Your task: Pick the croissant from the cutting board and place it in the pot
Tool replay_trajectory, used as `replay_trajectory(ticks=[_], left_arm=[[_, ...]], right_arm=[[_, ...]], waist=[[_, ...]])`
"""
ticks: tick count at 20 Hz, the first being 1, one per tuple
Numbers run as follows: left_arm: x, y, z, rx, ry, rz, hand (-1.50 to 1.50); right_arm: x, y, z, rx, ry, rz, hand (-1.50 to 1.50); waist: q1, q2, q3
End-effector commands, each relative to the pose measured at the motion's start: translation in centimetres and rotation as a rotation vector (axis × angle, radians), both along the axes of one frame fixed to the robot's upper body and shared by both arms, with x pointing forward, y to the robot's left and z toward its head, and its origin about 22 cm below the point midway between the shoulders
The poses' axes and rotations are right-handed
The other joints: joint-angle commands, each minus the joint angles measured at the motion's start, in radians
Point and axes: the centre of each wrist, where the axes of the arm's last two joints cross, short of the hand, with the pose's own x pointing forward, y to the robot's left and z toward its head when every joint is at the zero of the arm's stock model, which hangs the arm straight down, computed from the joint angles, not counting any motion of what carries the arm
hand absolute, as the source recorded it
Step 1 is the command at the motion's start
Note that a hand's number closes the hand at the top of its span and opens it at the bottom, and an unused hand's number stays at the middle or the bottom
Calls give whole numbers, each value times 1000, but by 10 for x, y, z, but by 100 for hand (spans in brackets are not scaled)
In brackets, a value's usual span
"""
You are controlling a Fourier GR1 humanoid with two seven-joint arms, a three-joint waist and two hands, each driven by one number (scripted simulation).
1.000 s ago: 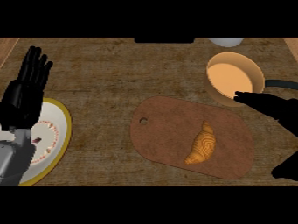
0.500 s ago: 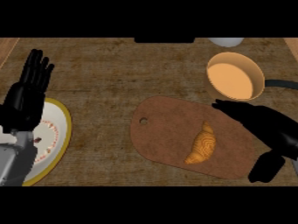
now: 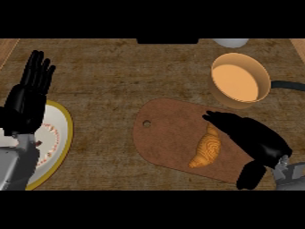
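Right hand (image 3: pixel 250 136) is positioned over the right part of the cutting board (image 3: pixel 171 138), fingers extended and relaxed, thumb hanging low near the board's lower right edge; it holds nothing. Its fingers lie just beside the croissant (image 3: pixel 206 150), overlapping its right flank in the head view, so I cannot tell whether they touch it. Largest item first: the tabletop (image 3: pixel 115 76) carries the board at centre, a plate (image 3: pixel 61 134) at the left edge, and the pot (image 3: pixel 240 82) near the board's upper right, its dark handle (image 3: pixel 298 86) running off to the right. The croissant lies on the board's right half, long axis roughly upright in the view, untouched by any curled finger. My left hand (image 3: pixel 28 96) rests open, fingers up, above the plate. Hazards as I judge them: the hand approaches from the croissant's side, not from above, so closing now could push the pastry leftward across the board instead of capturing it. The curved, tapered shape gives poor purchase near the tips; a pinch there may let it rotate out. The pot stands close to the hand's path, so a low carry could strike its rim or handle and shift it. A release from too high over the rim could land the croissant on the edge.
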Motion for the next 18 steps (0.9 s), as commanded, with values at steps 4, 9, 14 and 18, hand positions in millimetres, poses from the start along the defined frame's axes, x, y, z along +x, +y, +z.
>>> replay_trajectory(ticks=[4, 9, 14, 18], left_arm=[[2, -5, 3, 0, -2, 6, 0], [-16, 1, 12, 4, 0, -9, 0], [12, -4, 1, 5, -13, -3, 0], [6, -10, -3, 7, -21, 10, 0]], right_arm=[[5, 9, -10, 9, -20, 28, -150], [1, 8, -30, -88, -42, -45, -150], [7, 8, -60, -82, -37, -39, -150], [11, 18, -61, -71, -11, -32, -150]], waist=[[0, 0, 0], [4, -2, 0], [-2, 1, 0], [-1, 0, 0]])
